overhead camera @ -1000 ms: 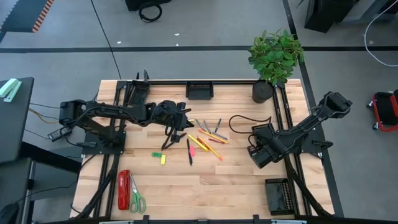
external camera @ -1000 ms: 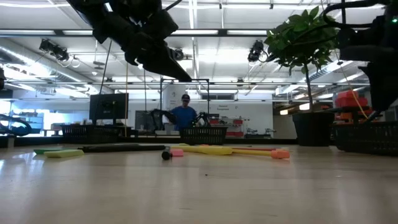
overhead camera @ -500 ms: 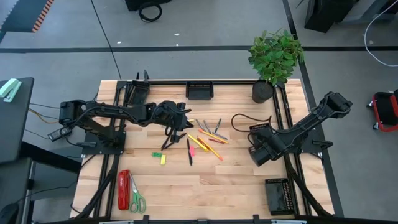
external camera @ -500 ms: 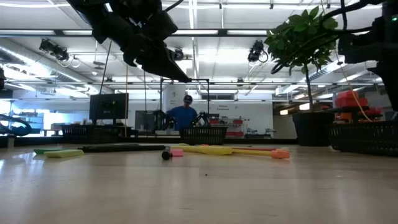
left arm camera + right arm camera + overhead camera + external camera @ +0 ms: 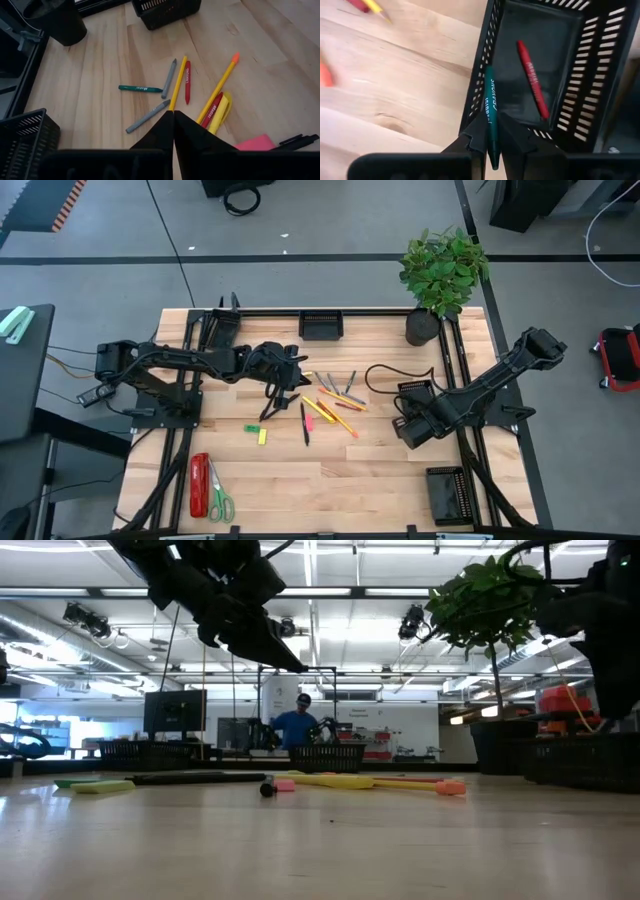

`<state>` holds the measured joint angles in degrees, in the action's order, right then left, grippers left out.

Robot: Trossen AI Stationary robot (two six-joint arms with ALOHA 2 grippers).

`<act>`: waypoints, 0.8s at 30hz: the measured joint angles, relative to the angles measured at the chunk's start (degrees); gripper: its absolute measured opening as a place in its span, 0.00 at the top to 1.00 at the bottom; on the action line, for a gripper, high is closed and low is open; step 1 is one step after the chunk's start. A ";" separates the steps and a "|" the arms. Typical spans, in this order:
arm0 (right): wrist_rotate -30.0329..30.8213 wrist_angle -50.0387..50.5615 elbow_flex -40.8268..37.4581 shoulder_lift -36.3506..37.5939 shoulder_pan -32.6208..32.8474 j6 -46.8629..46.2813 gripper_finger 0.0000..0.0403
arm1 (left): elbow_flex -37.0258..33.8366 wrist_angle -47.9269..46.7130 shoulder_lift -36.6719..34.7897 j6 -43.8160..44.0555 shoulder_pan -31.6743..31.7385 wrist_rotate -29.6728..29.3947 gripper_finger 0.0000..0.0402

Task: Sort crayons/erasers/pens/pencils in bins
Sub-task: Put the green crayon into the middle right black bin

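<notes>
My right hand [image 5: 491, 135]: closed on a dark green crayon [image 5: 490, 115] with pale lettering; the stick runs up between my two dark fingers, its far end over the near wall of a black mesh bin.
That black mesh bin [image 5: 600, 80]: just past my right hand, on the right side of the light wooden desk [image 5: 290, 480]; one red crayon [image 5: 532, 85] lies slanted on its floor.
My left hand [image 5: 173, 117]: fingertips pressed together to a point with nothing between them, hanging above the loose pile near the middle of the desk.
Loose pile under my left hand: a long yellow pencil with an orange end [image 5: 219, 89], a second slim yellow pencil [image 5: 177, 84], a red crayon beside it [image 5: 187, 82], another red crayon [image 5: 212, 107] touching a yellow marker-like stick [image 5: 220, 111], two grey crayons [image 5: 170, 77], a green crayon [image 5: 140, 89], a pink eraser block [image 5: 252, 143] and the black pens [image 5: 299, 142] at the edge.
Erasers: a neon green block [image 5: 251, 428] and a neon yellow block [image 5: 263, 437] lie near each other on the desk, apart from the pile.
Front corner: a red stapler [image 5: 199, 484] and green-handled scissors [image 5: 218, 498] lie side by side.
Other bins: one black mesh bin [image 5: 322, 326] at the far edge of the desk, one [image 5: 446, 493] at the near right corner.
Far corner: a leafy green plant in a dark round pot [image 5: 424, 326].
Room beyond: a person in a blue top [image 5: 296, 723] stands behind the desk.
</notes>
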<state>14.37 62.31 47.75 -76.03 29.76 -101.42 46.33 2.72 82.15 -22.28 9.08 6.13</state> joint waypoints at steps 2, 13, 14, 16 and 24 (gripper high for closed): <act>2.01 -2.15 0.00 0.00 -0.01 1.44 0.89 | 0.00 0.00 0.00 0.00 0.00 0.00 0.96; 3.62 2.96 0.02 0.00 -1.77 1.54 0.89 | 0.00 0.00 0.00 0.11 0.02 0.00 0.95; 3.96 3.94 0.02 0.00 -1.98 1.46 0.89 | 0.00 0.00 0.00 0.13 0.02 -0.02 0.95; 6.45 4.98 0.02 0.00 -2.02 1.39 0.89 | 0.00 0.01 0.00 0.13 0.01 0.00 0.96; 11.01 5.00 0.02 0.00 -1.99 1.98 0.85 | 0.00 0.00 0.00 0.13 0.02 0.00 0.93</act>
<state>25.38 67.31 47.77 -76.03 27.77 -99.44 46.33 2.72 82.15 -22.15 9.10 6.13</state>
